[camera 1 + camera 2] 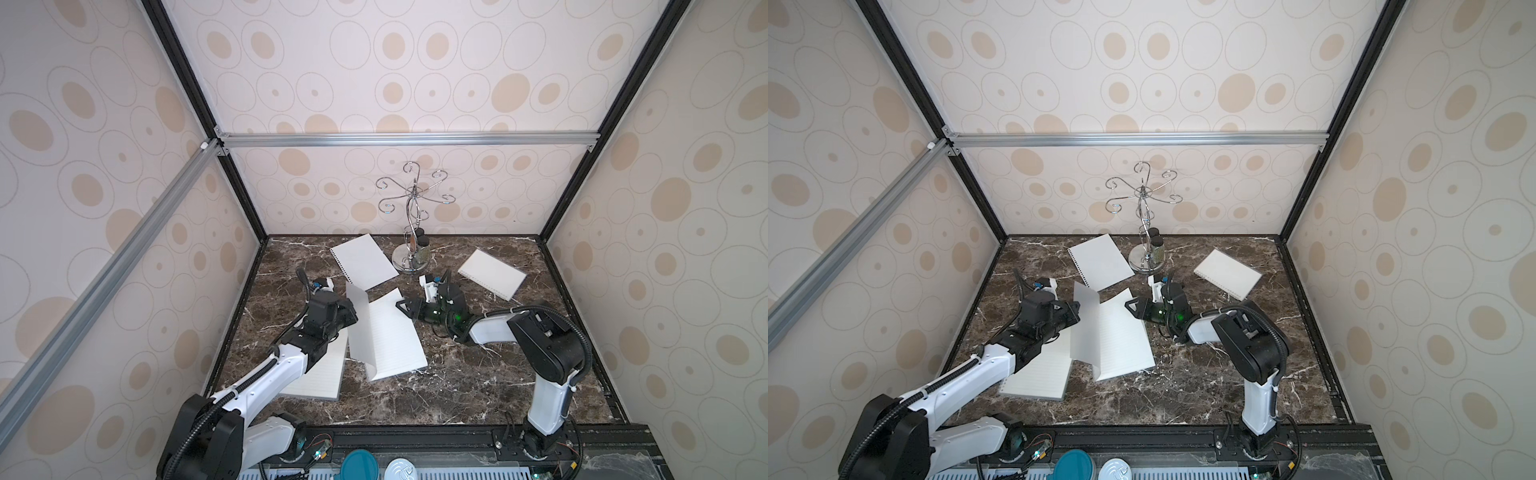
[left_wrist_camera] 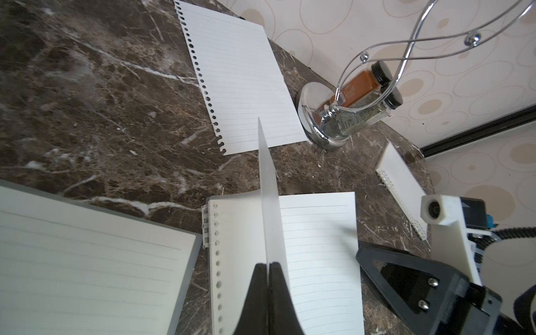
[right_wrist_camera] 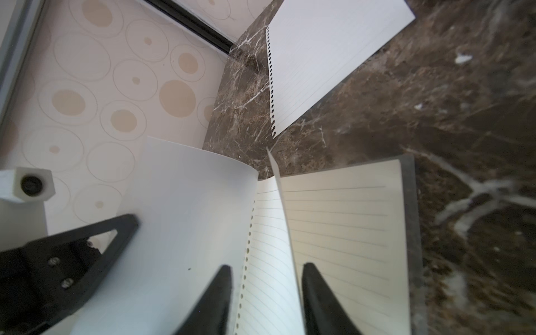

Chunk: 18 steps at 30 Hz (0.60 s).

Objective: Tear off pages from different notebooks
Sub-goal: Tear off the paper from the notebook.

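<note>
An open lined notebook [image 1: 395, 336] lies mid-table. My left gripper [image 2: 268, 265] is shut on its translucent cover [image 2: 268, 203], which it holds upright; both top views show the same grip [image 1: 354, 311] [image 1: 1077, 309]. My right gripper [image 3: 266, 275] is at the notebook's far corner [image 1: 401, 305], jaws apart. The raised edge of the top page [image 3: 285, 232] stands between its fingers [image 3: 313, 281] without being pinched. One torn page [image 1: 363, 259] lies flat at the back. A second notebook [image 1: 320, 374] sits under my left arm. A third notebook [image 1: 492, 274] is at the back right.
A chrome hook stand [image 1: 411, 257] with two spice jars [image 2: 362, 113] on its base stands at the back centre, between the loose page and the back right notebook. Patterned walls close in the marble table [image 1: 457, 382] on three sides.
</note>
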Each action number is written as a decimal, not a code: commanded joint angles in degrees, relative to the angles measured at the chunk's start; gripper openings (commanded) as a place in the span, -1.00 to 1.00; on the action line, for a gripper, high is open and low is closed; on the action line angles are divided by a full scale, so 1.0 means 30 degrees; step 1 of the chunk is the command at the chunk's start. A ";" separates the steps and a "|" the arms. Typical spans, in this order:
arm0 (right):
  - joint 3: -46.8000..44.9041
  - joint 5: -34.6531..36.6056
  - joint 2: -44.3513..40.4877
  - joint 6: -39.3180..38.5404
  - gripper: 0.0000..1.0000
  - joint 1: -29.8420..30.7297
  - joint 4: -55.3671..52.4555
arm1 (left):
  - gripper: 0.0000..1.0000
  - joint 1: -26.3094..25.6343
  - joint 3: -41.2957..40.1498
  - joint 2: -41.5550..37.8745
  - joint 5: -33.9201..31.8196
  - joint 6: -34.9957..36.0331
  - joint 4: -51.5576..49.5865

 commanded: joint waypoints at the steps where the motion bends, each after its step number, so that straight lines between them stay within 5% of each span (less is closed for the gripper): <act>1: 0.0237 0.0574 -0.0209 -0.0643 -0.64 -0.0054 -0.1042 | -1.00 0.0279 0.0684 -0.1100 -0.1279 -0.0669 -0.2588; 4: 0.0276 0.0530 -0.0205 -0.0753 -0.99 -0.0068 -0.0977 | -1.00 0.0515 -0.0107 -0.1667 -0.0978 -0.1081 -0.2302; 9: -0.0247 0.1010 -0.1037 -0.1451 -1.00 -0.0441 -0.1703 | -1.00 0.0549 -0.1715 -0.1674 -0.0116 -0.1361 -0.0908; 18: -0.2297 0.1507 -0.2302 -0.1545 -1.00 -0.1972 -0.1391 | -1.00 0.0579 -0.1314 -0.2049 -0.2867 -0.0661 -0.2646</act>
